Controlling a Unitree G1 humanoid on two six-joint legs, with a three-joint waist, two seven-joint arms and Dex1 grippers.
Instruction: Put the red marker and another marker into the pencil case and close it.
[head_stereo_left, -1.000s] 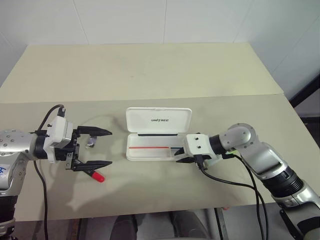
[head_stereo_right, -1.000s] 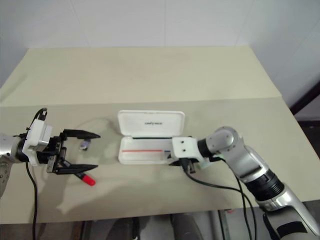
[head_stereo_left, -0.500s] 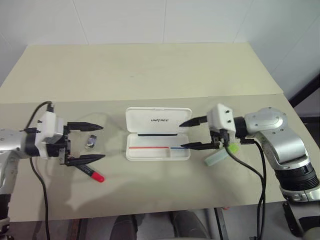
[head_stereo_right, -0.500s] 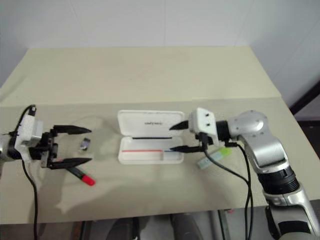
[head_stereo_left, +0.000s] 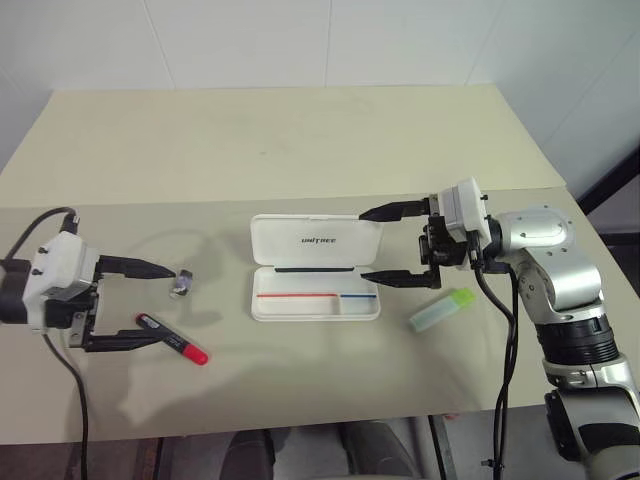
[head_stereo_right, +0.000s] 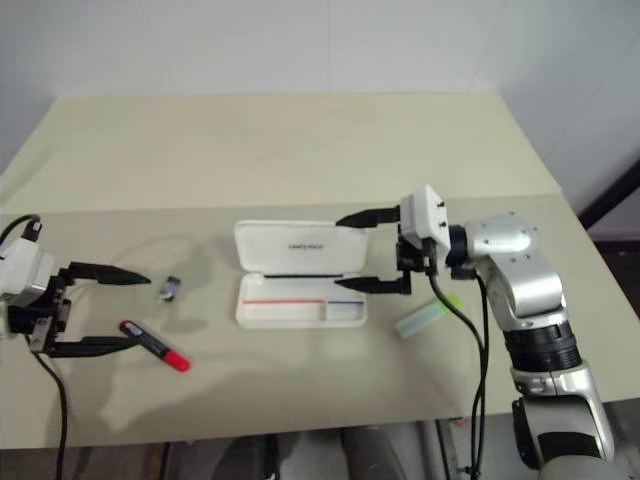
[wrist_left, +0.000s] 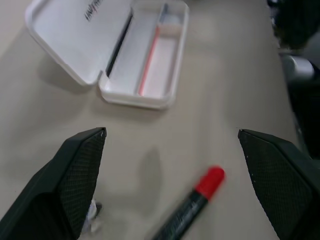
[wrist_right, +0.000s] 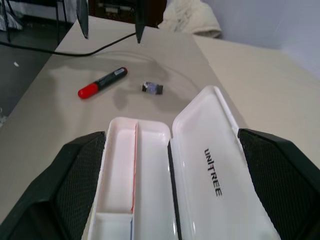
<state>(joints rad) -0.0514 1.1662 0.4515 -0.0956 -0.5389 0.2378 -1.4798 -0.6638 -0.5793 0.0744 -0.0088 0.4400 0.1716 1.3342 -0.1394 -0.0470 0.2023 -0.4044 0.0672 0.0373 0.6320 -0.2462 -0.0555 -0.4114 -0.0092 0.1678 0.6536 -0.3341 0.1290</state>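
Head-camera view, beige surface (head_stereo_left: 300, 130). The pencil case (head_stereo_left: 316, 267) lies open at centre, its lid folded back toward 12 o'clock and bearing small black lettering; the tray shows a red and a blue stripe and holds nothing. The red marker (head_stereo_left: 174, 339) lies on the surface at about 8 o'clock from the case, well apart from it, red cap toward 4 o'clock. The barrel's far end is in plain view by the lower finger of the left claw (head_stereo_left: 150, 303), which hangs with its fingers spread wide, gripping nothing. A small dark-and-silver object (head_stereo_left: 181, 284), too small to identify, lies between the left claw and the case. The other marker (head_stereo_left: 441, 309), pale green with a brighter cap, lies on the surface at 4 o'clock from the case, just beside it. The right claw (head_stereo_left: 377, 246) hangs at the case's 3 o'clock end, fingers wide apart and empty. The cables trailing from both wrists are cut off by the frame edges.
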